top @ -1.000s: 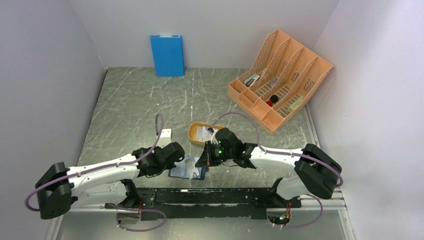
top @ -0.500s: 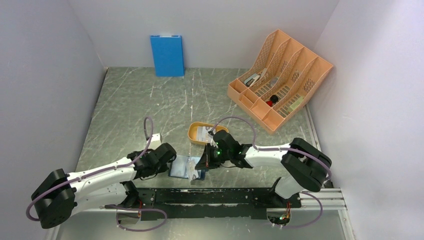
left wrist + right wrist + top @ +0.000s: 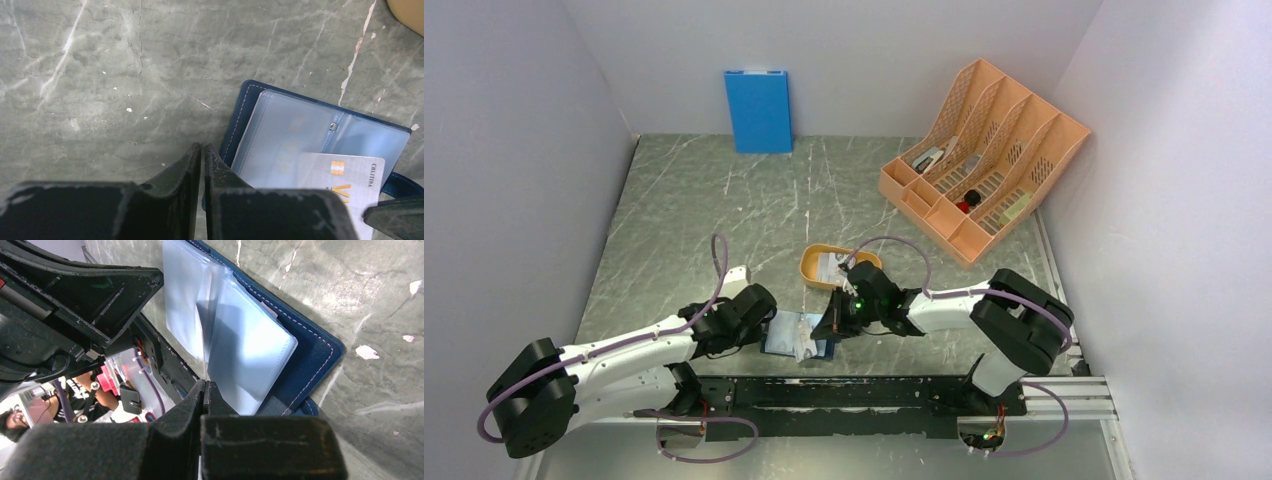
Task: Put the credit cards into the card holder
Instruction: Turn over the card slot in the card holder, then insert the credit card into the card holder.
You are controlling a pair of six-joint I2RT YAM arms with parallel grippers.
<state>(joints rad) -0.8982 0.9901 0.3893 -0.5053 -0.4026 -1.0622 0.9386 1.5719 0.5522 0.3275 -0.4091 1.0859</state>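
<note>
**Left side.** The left tool (image 3: 202, 148) is lowered to the surface (image 3: 704, 210). Its two fingers are drawn together until only a hairline seam is left, and nothing is seen between them. The tips are set just beside the left edge of the card holder (image 3: 285, 130). Whether they press on that edge cannot be told.

**Centre.** The card holder is laid open and flat on the surface, between the two tools and near the arm bases. Its navy cover is underneath and its clear pockets are turned up, with one clear leaf lifted partway. One card (image 3: 340, 175), silver with gold print, is held over the clear pockets near the holder's middle. It is not yet seated in a pocket, since most of its face is uncovered.

**Right side.** The right tool (image 3: 205, 386) is closed fully and aimed at the lifted leaf. In the left wrist view a corner of the card is covered by a dark finger, so the card is judged to be pinched there. From the right wrist view it is seen edge-on, as a thin pale line rising from the fingertips.

**Further right.** A shallow orange tray (image 3: 807, 268) is placed just beyond the holder. Pale flat pieces, judged to be the other cards (image 3: 832, 265), are seen in it.

**Progress.** No card is seen fully pocketed. The first insertion is judged under way, and the tray contents are left to do.
</note>
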